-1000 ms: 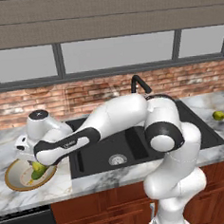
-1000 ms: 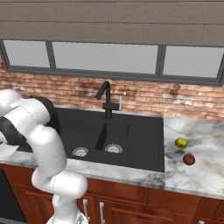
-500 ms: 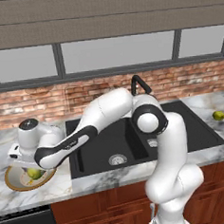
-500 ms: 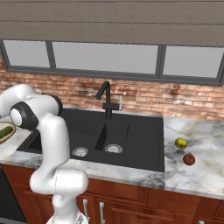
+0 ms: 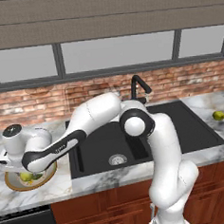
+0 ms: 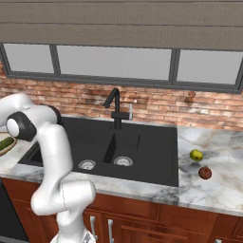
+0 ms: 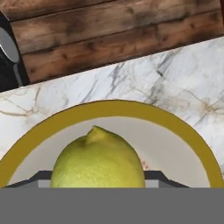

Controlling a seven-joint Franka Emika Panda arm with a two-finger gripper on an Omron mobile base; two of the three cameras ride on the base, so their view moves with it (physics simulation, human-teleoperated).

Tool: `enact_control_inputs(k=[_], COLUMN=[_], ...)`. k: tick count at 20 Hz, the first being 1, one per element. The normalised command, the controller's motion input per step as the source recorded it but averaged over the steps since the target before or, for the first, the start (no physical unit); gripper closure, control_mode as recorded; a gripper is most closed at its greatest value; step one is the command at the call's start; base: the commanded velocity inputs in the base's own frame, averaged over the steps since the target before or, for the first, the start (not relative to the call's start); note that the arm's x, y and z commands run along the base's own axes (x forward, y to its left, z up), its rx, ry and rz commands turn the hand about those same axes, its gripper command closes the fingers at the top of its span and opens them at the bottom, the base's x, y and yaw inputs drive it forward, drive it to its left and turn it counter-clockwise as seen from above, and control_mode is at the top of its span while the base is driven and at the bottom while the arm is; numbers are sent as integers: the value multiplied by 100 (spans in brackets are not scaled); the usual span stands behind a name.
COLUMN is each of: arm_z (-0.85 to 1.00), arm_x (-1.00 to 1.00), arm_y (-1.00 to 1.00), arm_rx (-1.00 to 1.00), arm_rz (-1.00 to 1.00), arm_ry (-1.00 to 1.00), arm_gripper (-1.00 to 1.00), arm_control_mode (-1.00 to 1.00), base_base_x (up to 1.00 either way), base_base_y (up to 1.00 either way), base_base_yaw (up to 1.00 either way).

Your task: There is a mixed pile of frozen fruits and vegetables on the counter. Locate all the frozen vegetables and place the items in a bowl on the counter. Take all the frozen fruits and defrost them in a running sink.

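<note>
The worktop (image 5: 48, 188) (white marble with grey veins) is set with a black sink (image 5: 135, 140). A golden-rimmed bowl (image 5: 14, 181) rests on its left part; a yellow-green ball (image 6: 196, 154) and a dark red ball (image 6: 205, 172) lie near each other on its right part.

**Produce split between bowl and far side of the sink**

The bowl (image 5: 15, 183), shallow with a golden-brown rim and cream inside, sits on the marble surface (image 5: 42, 193) left of the black two-basin sink (image 5: 111, 145). A pale yellow-green ball (image 7: 98, 159) sits over the bowl's middle in the hand view. A long dark green piece (image 6: 5, 143) lies in the bowl. Right of the sink, a brighter yellow-green ball (image 6: 196, 154) and a dark red ball (image 6: 205, 172) rest near each other on the surface.
</note>
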Motion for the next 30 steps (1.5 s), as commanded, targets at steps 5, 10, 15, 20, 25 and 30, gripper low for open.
enact_control_inputs(k=[5,10,15,20,25,30], arm_z=[-21,-10,8,65,58,48], arm_x=[20,20,8,-11,-18,-10], arm_y=[0,-1,-25,-71,-97,-100], arm_rx=[0,0,0,9,14,14], arm_rz=[0,0,0,0,-3,-7], arm_ry=[0,-3,-8,-8,0,0], arm_gripper=[-100,-100,-100,-100,-100,-100], arm_control_mode=[-100,-100,-100,-100,-100,-100], base_base_x=[0,0,0,0,0,0], base_base_y=[0,0,0,0,0,0], base_base_yaw=[0,0,0,0,0,0])
